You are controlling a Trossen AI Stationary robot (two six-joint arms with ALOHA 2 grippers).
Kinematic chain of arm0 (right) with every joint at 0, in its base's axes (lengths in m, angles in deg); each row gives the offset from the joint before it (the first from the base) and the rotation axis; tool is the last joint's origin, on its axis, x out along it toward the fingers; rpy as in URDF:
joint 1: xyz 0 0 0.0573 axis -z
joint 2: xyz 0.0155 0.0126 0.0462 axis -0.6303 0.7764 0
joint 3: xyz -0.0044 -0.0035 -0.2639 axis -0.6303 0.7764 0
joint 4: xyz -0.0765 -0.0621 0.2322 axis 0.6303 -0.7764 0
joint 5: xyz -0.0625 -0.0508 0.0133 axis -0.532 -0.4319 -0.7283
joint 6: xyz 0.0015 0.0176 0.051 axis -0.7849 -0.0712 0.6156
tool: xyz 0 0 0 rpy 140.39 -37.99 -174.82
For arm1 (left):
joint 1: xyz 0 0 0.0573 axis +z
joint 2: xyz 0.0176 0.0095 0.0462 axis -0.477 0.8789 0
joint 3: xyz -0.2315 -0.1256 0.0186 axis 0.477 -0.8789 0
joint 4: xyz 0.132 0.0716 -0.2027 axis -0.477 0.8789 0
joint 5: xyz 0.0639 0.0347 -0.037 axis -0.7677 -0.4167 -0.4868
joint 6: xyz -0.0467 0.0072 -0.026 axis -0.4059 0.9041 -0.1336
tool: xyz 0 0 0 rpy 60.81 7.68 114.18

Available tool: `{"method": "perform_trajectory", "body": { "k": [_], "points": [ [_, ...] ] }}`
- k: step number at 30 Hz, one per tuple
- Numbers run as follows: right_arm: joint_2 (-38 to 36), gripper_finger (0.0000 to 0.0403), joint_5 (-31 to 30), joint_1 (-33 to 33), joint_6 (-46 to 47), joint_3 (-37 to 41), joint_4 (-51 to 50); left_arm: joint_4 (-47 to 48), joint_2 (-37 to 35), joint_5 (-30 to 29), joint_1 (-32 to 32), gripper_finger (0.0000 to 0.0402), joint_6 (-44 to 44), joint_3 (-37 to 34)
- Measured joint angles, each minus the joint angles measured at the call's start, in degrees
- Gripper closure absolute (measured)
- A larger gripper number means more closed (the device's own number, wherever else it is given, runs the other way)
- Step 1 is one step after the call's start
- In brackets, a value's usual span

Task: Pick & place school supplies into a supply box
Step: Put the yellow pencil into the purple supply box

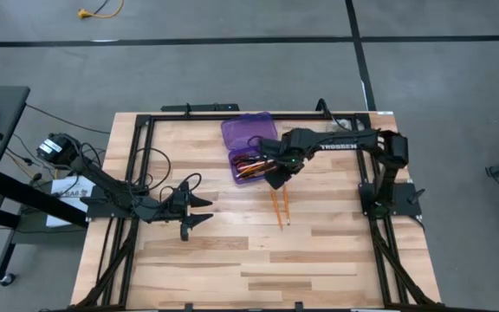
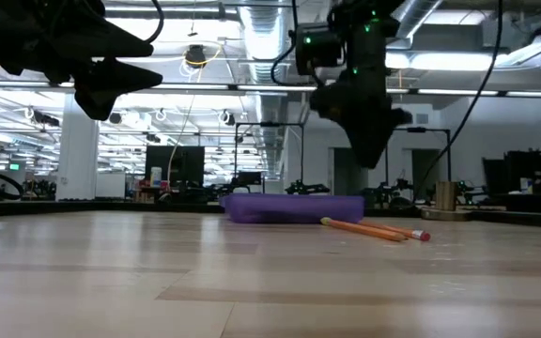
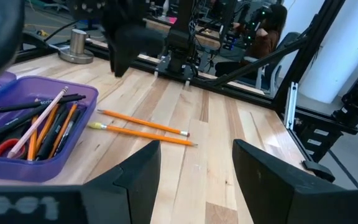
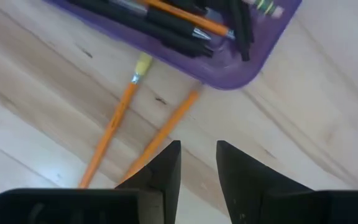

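Observation:
The purple supply box (image 1: 249,147) lies open on the far middle of the table, its tray (image 3: 36,134) holding pencils, black pens and red-handled scissors. Two orange pencils (image 1: 279,208) lie side by side on the wood just near of it, also seen in the right wrist view (image 4: 135,137) and the low view (image 2: 369,228). My right gripper (image 4: 197,168) hangs pointing down above the box's near corner and the pencils' far ends, open by a narrow gap with nothing in it. My left gripper (image 1: 193,210) waits open above the left middle of the table.
A round grey metal piece (image 3: 76,46) stands by the table's far right edge. Black frame rails (image 1: 232,113) run around the table. Bare wood (image 1: 258,260) stretches from the pencils to the near edge.

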Motion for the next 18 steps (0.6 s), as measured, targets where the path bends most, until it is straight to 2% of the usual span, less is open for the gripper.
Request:
{"method": "perform_trajectory", "body": {
  "k": [10,13,18],
  "points": [
    [0.2,0.0305,1.6,-1.0,4.5,7.5,7.9,1.2,0.0,0.1,0.0,0.0214,-2.0,0.0],
    [0.7,0.0305,3.7,-1.5,5.6,9.5,9.2,1.6,0.0,0.1,0.0,0.0214,-2.6,0.0],
    [0.7,0.0305,4.5,-3.1,7.4,10.9,12.6,1.6,0.0,0.1,0.0,0.0214,-2.6,0.0]
  ]
}}
